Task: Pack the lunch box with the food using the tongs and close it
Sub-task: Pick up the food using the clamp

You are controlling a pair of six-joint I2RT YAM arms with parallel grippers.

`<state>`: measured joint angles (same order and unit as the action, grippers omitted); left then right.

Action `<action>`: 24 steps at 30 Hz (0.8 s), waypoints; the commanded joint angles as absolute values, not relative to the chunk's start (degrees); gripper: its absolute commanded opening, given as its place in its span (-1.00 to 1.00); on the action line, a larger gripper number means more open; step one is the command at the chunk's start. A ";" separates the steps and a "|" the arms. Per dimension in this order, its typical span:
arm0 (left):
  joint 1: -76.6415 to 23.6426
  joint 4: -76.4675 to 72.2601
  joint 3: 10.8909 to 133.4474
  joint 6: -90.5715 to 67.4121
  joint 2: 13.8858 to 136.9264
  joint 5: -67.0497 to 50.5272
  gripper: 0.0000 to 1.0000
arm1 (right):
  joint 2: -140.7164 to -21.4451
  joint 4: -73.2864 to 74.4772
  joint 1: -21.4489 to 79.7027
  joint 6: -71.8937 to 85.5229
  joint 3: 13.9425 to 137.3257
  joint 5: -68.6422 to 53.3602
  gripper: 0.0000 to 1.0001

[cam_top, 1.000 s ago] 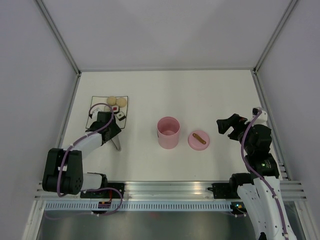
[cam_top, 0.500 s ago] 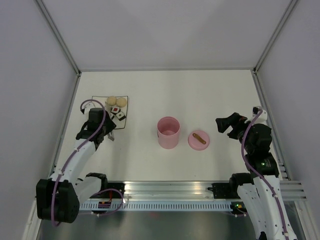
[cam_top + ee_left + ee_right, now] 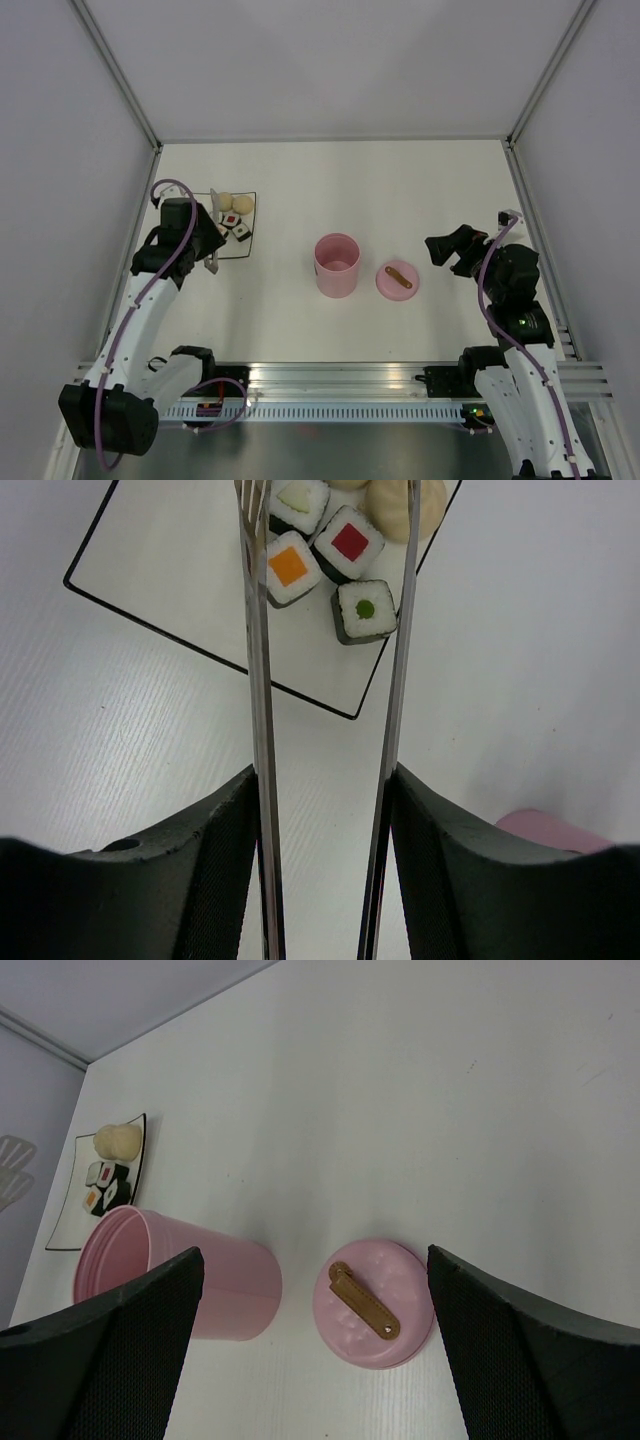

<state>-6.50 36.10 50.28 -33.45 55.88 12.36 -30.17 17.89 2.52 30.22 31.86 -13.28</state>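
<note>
Left claw (image 3: 325, 780) is clamped on the tongs (image 3: 258, 680). Both silver arms run between its fingers (image 3: 215, 860), one against each inner face. The arms stand apart.

The food sits straight ahead of it on the black-edged tray (image 3: 150, 570). The sushi pieces (image 3: 364, 610) lie between and around the tong arms, with a beige ball (image 3: 400, 505) under the right arm.

Right claw (image 3: 310, 1255) is spread wide with nothing in it. The lid (image 3: 375, 1300) is just ahead of it and the lunch box (image 3: 170, 1280) ahead-left, standing upright with its mouth uncovered.

- The tong tips are cut off at the frame top, so I can't tell whether they touch the food.
- The joined end of the tongs is cut off at the frame bottom.
- From the left wrist, the lunch box is only a pink sliver at far right.

Compared with a second ago, the left arm has swung left and stretched out, and the tongs now point over the tray. The right arm has barely shifted. The lunch box and lid have not moved.
</note>
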 commanded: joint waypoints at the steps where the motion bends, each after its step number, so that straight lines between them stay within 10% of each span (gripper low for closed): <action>1: -6.50 42.71 54.22 -28.74 57.48 10.55 0.17 | -29.36 17.57 2.64 30.23 31.12 -11.71 0.96; 24: -6.42 49.04 58.27 -21.53 66.53 12.39 0.18 | -27.77 23.55 2.72 31.46 26.81 -6.59 0.96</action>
<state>-6.50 47.77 55.88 -24.86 66.83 9.45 -27.70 22.50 2.52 31.68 26.52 -7.60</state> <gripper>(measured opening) 0.594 0.979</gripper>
